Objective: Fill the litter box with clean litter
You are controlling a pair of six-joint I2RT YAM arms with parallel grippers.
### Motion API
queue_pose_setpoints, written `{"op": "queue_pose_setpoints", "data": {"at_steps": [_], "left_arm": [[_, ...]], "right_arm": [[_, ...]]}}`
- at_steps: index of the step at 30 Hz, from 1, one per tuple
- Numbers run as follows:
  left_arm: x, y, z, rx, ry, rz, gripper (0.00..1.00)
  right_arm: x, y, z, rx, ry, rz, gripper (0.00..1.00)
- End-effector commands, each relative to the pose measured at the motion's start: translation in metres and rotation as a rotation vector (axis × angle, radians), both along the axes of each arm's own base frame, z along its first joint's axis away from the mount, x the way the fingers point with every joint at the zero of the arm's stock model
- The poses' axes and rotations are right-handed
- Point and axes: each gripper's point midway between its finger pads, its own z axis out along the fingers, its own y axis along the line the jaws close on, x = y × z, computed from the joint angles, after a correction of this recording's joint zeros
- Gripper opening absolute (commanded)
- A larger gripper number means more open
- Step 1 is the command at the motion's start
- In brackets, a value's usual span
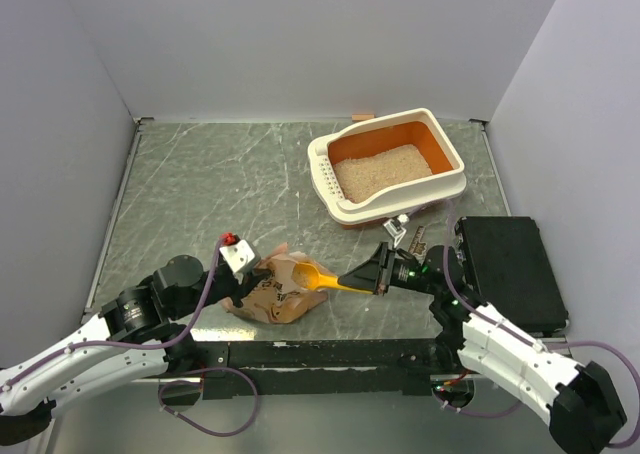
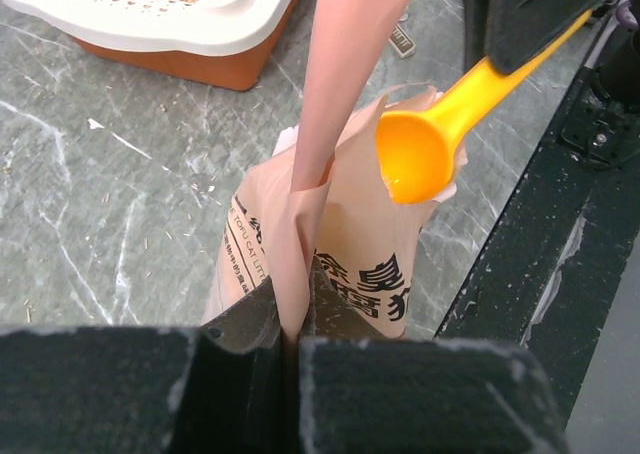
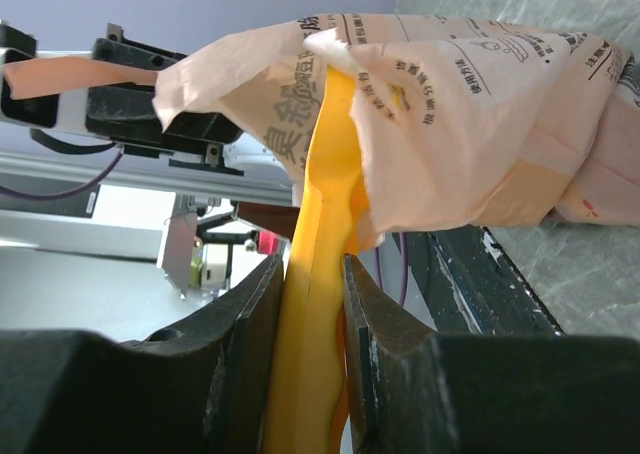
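Left claw (image 2: 292, 336) pinched closed, right claw (image 3: 310, 274) clamped tight (fingers nearly parallel), both facing inward.

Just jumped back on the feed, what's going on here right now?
The left tool is pinching the top edge of the paper bag and holding it up. The right tool grips the handle of the yellow scoop. The scoop's bowl sits at the bag's mouth and has some litter in it. Further back on the right, the litter box already holds a patch of litter, with orange floor showing around it.
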Motion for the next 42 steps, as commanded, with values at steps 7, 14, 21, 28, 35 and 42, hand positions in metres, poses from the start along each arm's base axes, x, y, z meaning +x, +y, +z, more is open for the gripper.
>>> {"op": "queue_pose_setpoints", "data": {"at_steps": [7,14,21,28,35,42], "left_arm": [[0.011,-0.003,0.050,-0.161,-0.110,0.043,0.01],[0.011,-0.003,0.050,-0.160,-0.108,0.044,0.01],[0.011,-0.003,0.049,-0.160,-0.106,0.045,0.01],[0.011,-0.003,0.049,-0.158,-0.105,0.046,0.01],[0.013,-0.002,0.048,-0.158,-0.109,0.055,0.01],[0.015,-0.001,0.048,-0.156,-0.107,0.069,0.01]], "right_arm": [[-0.005,-0.019,0.004,0.043,0.028,-0.083,0.00],[-0.002,-0.025,0.006,0.069,0.096,-0.143,0.00],[0.003,-0.030,0.007,0.116,0.182,-0.201,0.00],[0.002,-0.036,0.012,0.170,0.207,-0.230,0.00],[0.008,-0.038,0.020,0.220,0.204,-0.262,0.00],[0.007,-0.035,0.038,0.251,0.169,-0.230,0.00]]}}
